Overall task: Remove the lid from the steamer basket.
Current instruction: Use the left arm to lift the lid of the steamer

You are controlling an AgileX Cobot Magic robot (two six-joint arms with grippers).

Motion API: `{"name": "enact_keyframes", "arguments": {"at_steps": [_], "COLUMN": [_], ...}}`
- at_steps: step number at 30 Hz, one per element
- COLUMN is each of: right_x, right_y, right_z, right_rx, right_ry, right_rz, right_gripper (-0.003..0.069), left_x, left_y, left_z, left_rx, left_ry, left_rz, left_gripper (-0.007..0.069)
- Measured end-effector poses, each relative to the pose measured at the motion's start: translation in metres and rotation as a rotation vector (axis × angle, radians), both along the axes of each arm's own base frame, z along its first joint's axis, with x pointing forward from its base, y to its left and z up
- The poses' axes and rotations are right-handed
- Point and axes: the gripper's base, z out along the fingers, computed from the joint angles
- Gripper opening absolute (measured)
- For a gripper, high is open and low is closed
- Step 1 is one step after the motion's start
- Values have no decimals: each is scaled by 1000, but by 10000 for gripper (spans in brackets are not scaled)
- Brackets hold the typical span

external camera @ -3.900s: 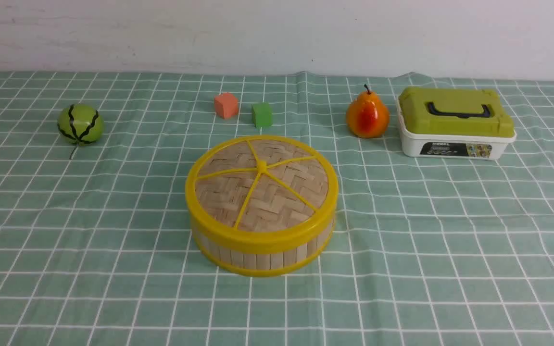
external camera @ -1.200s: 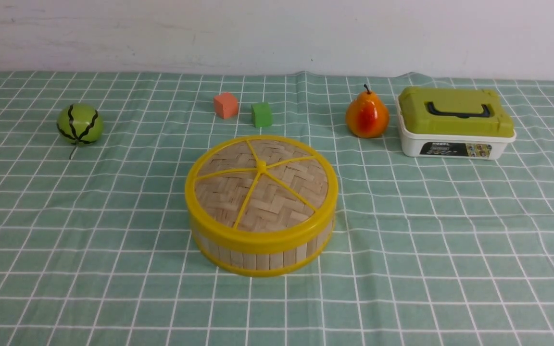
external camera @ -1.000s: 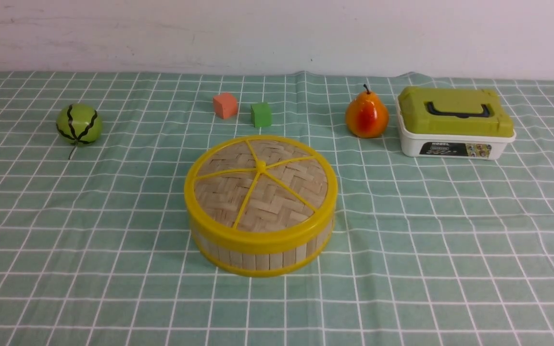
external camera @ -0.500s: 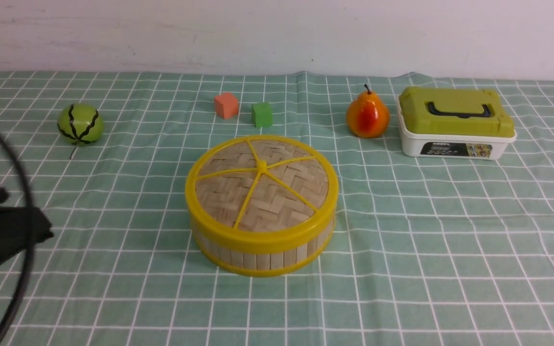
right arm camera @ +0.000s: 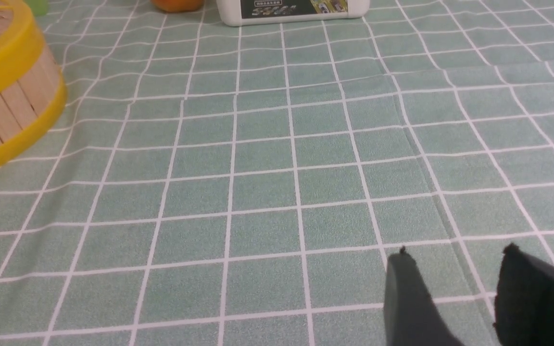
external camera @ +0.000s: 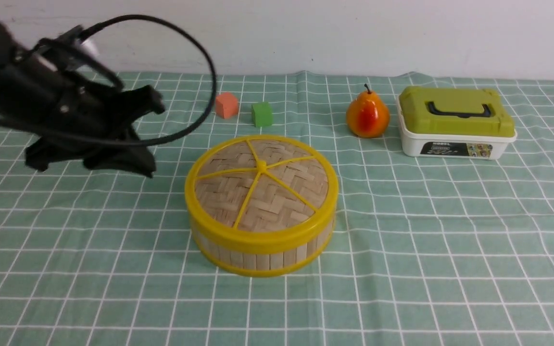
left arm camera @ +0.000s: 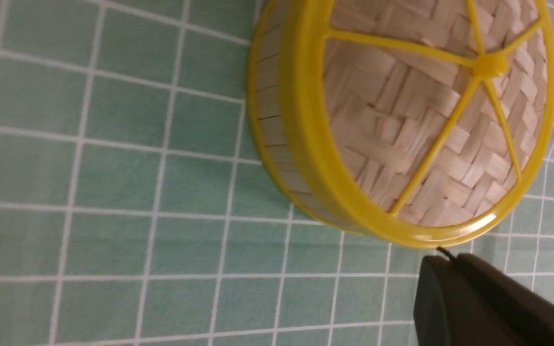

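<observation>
The lid [external camera: 261,185] sits flush on the basket [external camera: 258,259], its yellow rim closing the top all round, so the step in hand looks like the approach to a first grip. The left claw [left arm camera: 445,275] hangs above the worktop [external camera: 402,269] to the left of the basket, close to the lid's rim but not touching it, with its fingers pressed together and nothing between them. It needs to spread wide before it drops any lower, since closed tips would only nudge the basket sideways. The thick rim on the basket's left side seems the safest hold, with one finger set inside on the woven top and the other outside on the yellow band. The centre knob is small and likely to slip. The grip should probably stay on the lid's own band and clear of the slat wall below, or the basket would be clamped along with it. A straight lift is wiser than a tilt or a drag, because the basket looks light and may rise or slide if the lid fits snugly. The right claw [right arm camera: 456,254] waits low to the right of the basket, parted and empty; it could steady the wall if the basket follows.
</observation>
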Motion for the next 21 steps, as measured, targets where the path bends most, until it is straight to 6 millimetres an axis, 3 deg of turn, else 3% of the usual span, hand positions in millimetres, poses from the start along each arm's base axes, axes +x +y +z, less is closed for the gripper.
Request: {"name": "enact_keyframes", "arguments": {"at_steps": [9,13,16,19,21], "right_x": [0,0,0,0,0], "right_y": [0,0,0,0,0], "right_z": [0,0,0,0,0], "right_rx": [0,0,0,0,0], "right_ry": [0,0,0,0,0], "right_rz": [0,0,0,0,0], "right_gripper": [241,241,241,241,241], "left_x": [53,63,65,69,72], "left_y": [-68,-90,-106,-128,-131], "left_z": [-1,-3,-10,-27,-32], "left_rx": [216,268,314,365,369], "left_ry": [84,46,33,6,-4], "left_rz": [-147,-166,-194,-235,-239], "left_gripper": [-13,-6,24,111,143]}}
